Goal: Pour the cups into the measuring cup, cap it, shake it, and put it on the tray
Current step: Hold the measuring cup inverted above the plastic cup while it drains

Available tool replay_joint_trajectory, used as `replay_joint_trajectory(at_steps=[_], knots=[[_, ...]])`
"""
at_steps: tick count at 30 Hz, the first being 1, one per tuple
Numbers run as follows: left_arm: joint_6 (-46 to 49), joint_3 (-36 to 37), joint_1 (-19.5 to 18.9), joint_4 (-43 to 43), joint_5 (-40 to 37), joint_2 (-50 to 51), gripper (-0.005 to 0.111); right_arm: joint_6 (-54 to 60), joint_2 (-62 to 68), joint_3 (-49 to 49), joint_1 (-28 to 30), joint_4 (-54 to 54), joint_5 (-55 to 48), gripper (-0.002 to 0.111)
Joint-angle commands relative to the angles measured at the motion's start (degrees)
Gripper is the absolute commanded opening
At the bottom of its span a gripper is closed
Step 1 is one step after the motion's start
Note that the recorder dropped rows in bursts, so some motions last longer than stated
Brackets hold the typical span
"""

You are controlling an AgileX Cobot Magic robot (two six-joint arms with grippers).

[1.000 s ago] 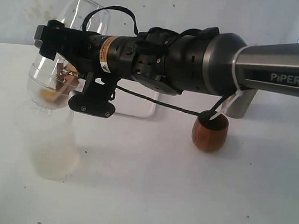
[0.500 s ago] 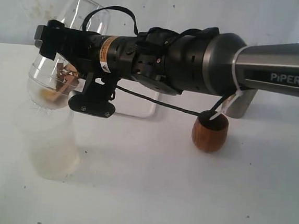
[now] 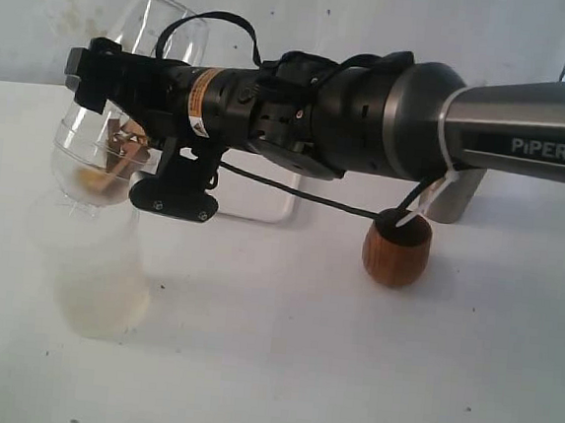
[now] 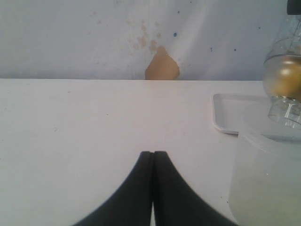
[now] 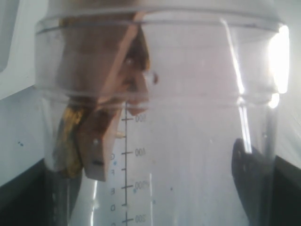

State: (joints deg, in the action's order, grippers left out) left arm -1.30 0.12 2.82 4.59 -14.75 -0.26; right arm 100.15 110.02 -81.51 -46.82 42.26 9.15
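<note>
now the right gripper (image 3: 94,78) is grasping the measuring cup (image 3: 87,158) and holding it mouth down just over the frosted cup (image 3: 99,275); the left gripper (image 4: 153,162) is hanging clenched, empty.

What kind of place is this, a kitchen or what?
Probably a robot test bench, not a kitchen: a robot arm holds a measuring cup over a plain white table, in front of a stained wall.
</note>
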Motion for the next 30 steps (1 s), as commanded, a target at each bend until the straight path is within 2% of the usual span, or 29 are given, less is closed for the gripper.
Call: replay_joint_trajectory(at_steps=[1, 23, 30], knots=[[0.0, -0.1, -0.1, -0.7, 0.1, 0.3, 0.103, 0.3, -1.0, 0.0, 0.0, -0.2, 1.3, 0.000], [0.0, -0.1, -0.1, -0.7, 0.1, 0.3, 0.103, 0.1, -1.0, 0.0, 0.0, -0.6, 1.3, 0.000], [0.0, -0.1, -0.1, -0.7, 0.1, 0.3, 0.103, 0.1, -1.0, 0.0, 0.0, -6.0, 1.1, 0.000]])
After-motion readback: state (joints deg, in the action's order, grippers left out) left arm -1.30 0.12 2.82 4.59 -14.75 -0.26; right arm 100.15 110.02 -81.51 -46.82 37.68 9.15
